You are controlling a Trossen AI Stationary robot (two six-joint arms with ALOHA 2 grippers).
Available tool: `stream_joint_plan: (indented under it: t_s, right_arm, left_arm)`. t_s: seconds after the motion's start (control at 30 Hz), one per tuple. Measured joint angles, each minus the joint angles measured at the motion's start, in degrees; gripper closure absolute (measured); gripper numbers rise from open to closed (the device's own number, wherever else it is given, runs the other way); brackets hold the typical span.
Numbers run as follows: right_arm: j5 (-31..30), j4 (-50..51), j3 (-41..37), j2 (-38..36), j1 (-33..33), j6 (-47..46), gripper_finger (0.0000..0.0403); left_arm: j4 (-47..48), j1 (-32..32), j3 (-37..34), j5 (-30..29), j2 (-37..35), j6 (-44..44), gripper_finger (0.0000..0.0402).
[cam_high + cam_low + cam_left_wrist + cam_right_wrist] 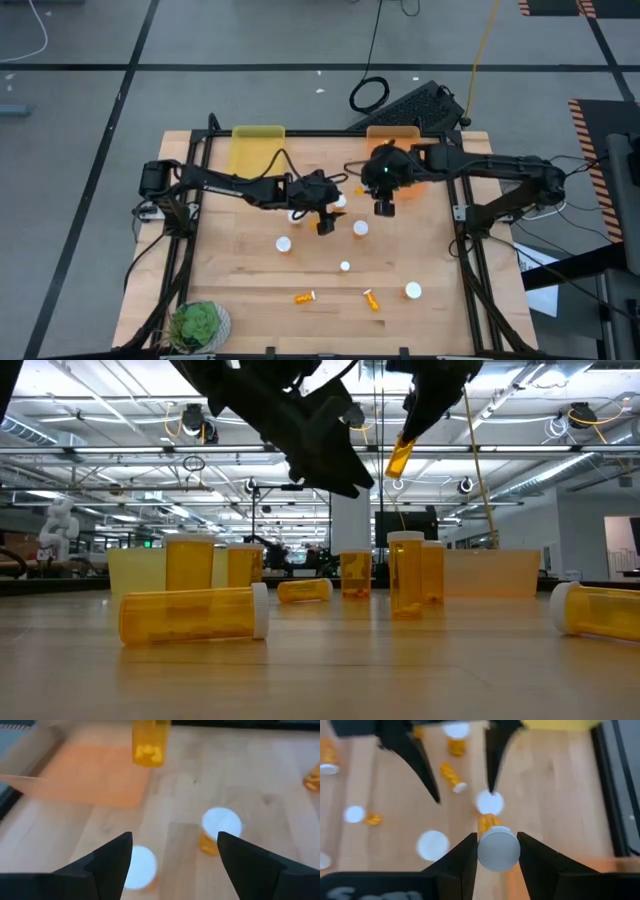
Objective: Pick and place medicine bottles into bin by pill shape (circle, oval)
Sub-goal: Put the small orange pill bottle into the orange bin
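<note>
Several small orange medicine bottles with white caps are spread over the wooden table. Some stand upright; three lie on their sides. My right gripper is shut on one bottle and holds it high above the table, near the orange bin. Beside it to the left, my left gripper hangs open and empty over two upright bottles. My right gripper pinches the bottle between its two fingers at the white cap end. The fingers come from above and point down. The orange body hangs below the fingers, slightly tilted and lifted clear of the table.
A yellow bin and the orange bin stand along the far edge. A green plant sits at the near left corner. A dark frame borders the table. A keyboard lies beyond the far edge.
</note>
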State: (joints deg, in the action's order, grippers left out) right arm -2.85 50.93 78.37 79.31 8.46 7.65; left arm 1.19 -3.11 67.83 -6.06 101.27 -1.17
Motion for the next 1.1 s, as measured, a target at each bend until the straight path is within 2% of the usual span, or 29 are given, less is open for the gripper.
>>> stream_joint_plan:
  t_s: [0.27,0.6,0.8,1.0,1.1]
  right_arm:
    - [0.0,1.4,0.0,0.0,11.7,2.6,0.0282]
    - [0.0,-0.2,0.0,0.6,31.0,7.2,0.0282]
    - [0.2,-0.6,0.0,6.4,40.9,10.1,0.0282]
    - [4.4,-0.6,0.0,14.2,46.2,13.0,0.0282]
    - [4.5,-0.5,0.0,17.0,47.5,13.8,0.0282]
  left_arm:
    - [6.6,-4.0,0.0,0.3,-4.9,4.0,0.0137]
    - [7.3,-6.0,0.0,0.6,-7.7,9.4,0.0147]
    - [7.3,-7.1,0.0,0.6,-7.5,11.6,0.0147]
    - [4.5,-8.1,0.0,0.6,-7.5,12.3,0.0147]
    - [4.4,-8.6,0.0,0.6,-7.5,13.1,0.0147]
